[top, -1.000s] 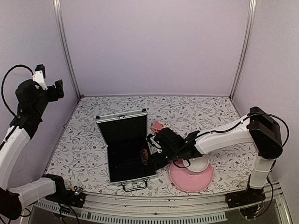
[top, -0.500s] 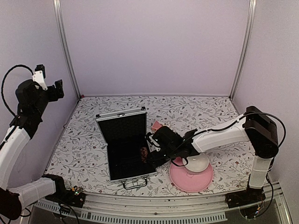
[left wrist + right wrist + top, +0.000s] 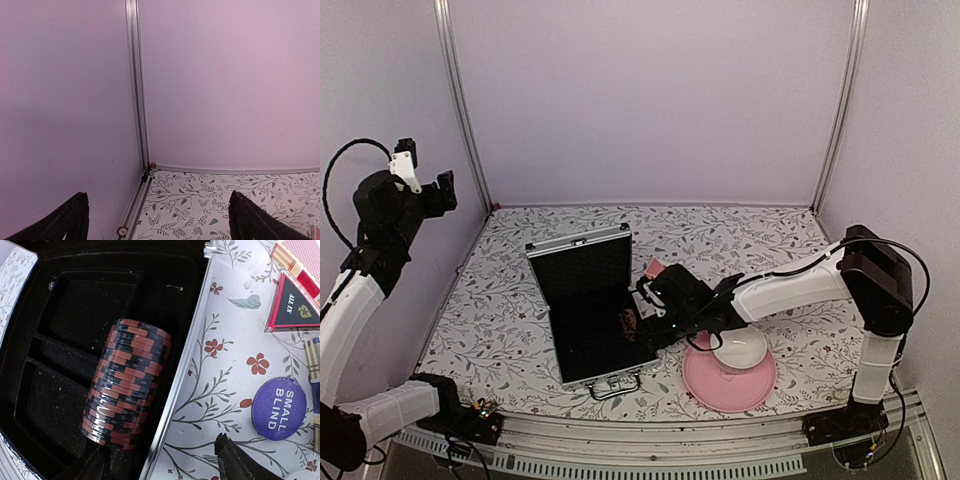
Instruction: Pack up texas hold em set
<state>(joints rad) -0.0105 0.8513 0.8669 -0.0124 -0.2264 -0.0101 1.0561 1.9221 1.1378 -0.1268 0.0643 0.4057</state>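
- chip stack (image 3: 127,385): dark red and black stripes
- briefcase (image 3: 184,371): silver rim, black lining
- disc (image 3: 278,409): purple-blue, white lettering
- counter (image 3: 227,315): white, grey leaves, red flowers
- plate (image 3: 735,388): pink

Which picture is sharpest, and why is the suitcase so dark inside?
Right wrist view: sharp, chip stack stripes and blue disc lettering readable. Top external view: briefcase lining too black for detail. Left wrist view: even light, plain wall.

Floral-print table (image 3: 750,240): open silver briefcase (image 3: 582,275) at centre left, pink plate (image 3: 720,396) at lower right, pink card box (image 3: 656,269) beside the lid. The right wrist view adds a blue disc (image 3: 278,408) (lettered SMALL BLIND) and a triangular marker (image 3: 292,305).
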